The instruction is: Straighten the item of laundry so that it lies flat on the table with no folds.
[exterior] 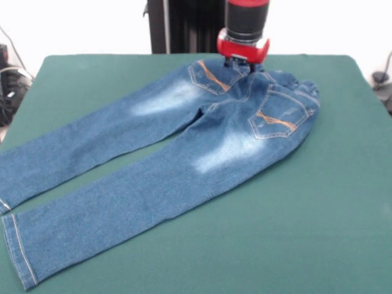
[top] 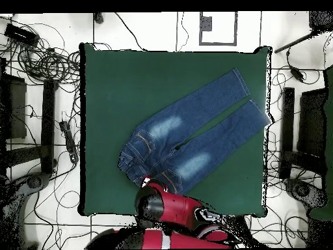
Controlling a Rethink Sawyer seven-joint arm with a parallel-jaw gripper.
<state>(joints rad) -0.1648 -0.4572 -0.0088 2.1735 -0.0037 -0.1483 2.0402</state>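
Note:
The blue denim jeans lie back side up on the green table, orange-stitched pockets showing. The waistband is at the far side and slightly bunched. Both legs stretch side by side toward the near left, and one hem reaches the table's edge. My gripper is low over the waistband's middle, touching or just above the cloth, below the red wrist. In the overhead view the jeans run diagonally across the table, and the gripper is at their waist end. I cannot tell whether it holds the cloth.
The black pedestal stands behind the table's far edge. The red arm reaches in over that edge. Cables and black stands lie on the floor around the table.

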